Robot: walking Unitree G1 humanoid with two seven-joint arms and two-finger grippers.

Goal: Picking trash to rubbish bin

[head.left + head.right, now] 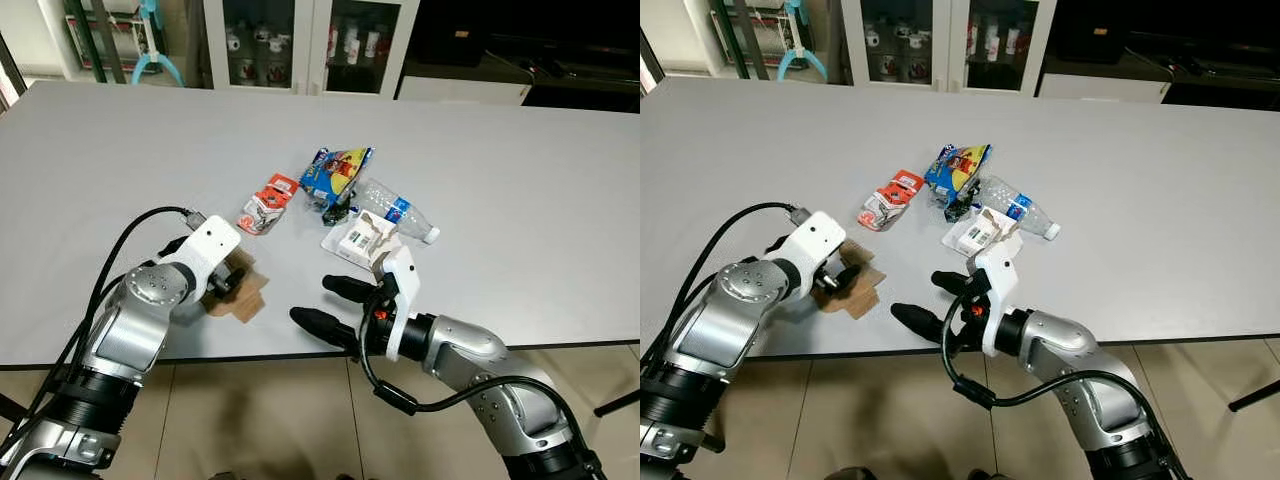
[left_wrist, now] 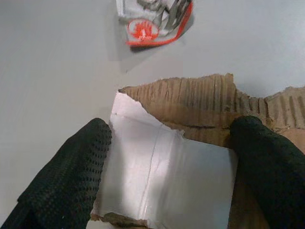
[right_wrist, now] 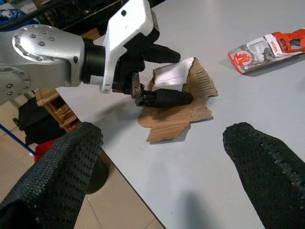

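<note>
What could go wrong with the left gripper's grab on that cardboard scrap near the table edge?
1. The left gripper straddles the torn cardboard piece with fingers open; the piece lies flat, so closing may just slide it instead of pinching it.
2. The cardboard sits close to the table front edge; a push could knock it to the floor.
3. The right gripper hovers open nearby, so the arms could collide.

Cardboard scrap (image 1: 243, 292) lies on table (image 1: 520, 180), left of wrappers (image 1: 335, 172).

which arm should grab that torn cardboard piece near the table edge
Left. Its pincer already straddles the cardboard piece, fingers open either side; the right pincer hovers open off to the side.
</note>
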